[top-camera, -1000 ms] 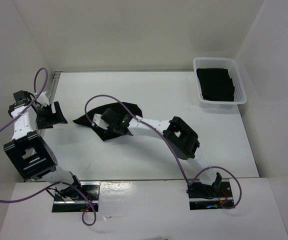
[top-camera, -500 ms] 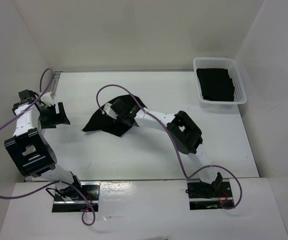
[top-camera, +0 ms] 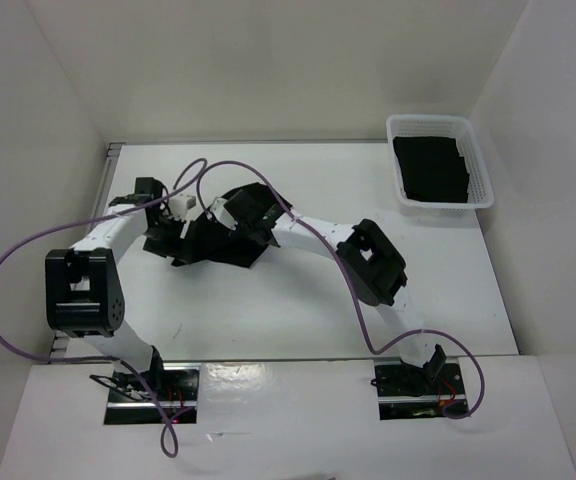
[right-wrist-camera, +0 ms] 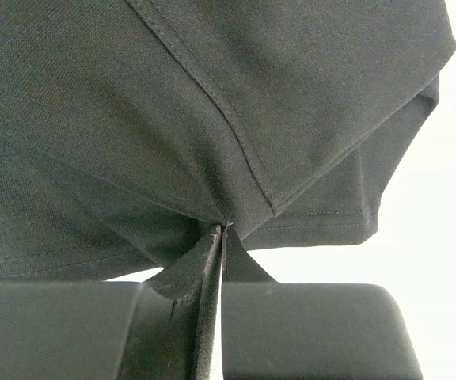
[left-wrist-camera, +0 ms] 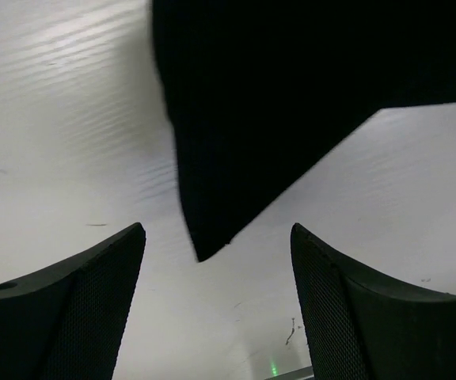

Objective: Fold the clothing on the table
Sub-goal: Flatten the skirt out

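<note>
Starting at left: finds the left gripper (left-wrist-camera: 216,233) spread apart and empty, low over the table (top-camera: 268,320). Sees a pointed corner of the clothing (left-wrist-camera: 291,95) aimed straight into that gap; cannot tell whether level with the fingers (left-wrist-camera: 70,301) or above them. Places the rest of the black bundle rightward, bunched left of centre on the table, long axis roughly left to right. Further right, finds the right gripper (right-wrist-camera: 222,229) pinched tight on a seamed fold of it. Judges the left arm nearer the free corner: probably needs only a short reach forward, then a close.
</note>
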Robot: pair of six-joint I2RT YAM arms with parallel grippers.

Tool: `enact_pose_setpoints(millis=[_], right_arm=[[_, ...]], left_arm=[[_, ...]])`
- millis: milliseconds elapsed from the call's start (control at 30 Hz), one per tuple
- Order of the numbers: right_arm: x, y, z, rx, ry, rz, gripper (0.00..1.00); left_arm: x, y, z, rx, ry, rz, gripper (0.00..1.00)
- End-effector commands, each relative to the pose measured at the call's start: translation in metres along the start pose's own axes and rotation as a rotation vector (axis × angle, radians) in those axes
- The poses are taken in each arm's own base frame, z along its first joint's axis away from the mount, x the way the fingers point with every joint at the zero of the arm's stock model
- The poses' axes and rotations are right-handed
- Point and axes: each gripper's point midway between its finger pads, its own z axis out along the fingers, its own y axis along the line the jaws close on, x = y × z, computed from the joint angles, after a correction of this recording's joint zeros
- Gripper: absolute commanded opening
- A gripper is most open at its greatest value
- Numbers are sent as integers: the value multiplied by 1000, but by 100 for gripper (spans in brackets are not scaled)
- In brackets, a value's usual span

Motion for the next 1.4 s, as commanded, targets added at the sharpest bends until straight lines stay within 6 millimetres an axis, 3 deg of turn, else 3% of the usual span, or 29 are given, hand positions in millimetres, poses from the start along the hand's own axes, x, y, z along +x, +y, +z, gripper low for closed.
enact_pose_setpoints(millis=[0, 133, 267, 400, 833, 1067, 1267, 1367], right_arm=[[-27, -16, -19, 35, -69, 31, 0], [-25, -20, -18, 39, -65, 47, 0], [-20, -27, -16, 40, -61, 69, 0], [-23, -28, -15, 41, -62, 69, 0], [-22, -27, -16, 38, -55, 67, 0], [-25, -29, -17, 42, -63, 70, 0], [-24, -31, -17, 50, -59, 70, 0], [-24, -31, -17, 50, -59, 70, 0]], left_arm=[[-8, 8, -14, -88, -44, 93, 81], [-1, 17, -30, -164, -58, 154, 73], [5, 21, -31, -227, -51, 183, 62], [15, 13, -19, -217, -29, 210, 51], [16, -4, -9, -188, -32, 247, 55], [16, -21, 8, -144, -19, 272, 55], [15, -31, 20, -122, -16, 282, 48], [16, -27, 23, -143, -12, 281, 47]])
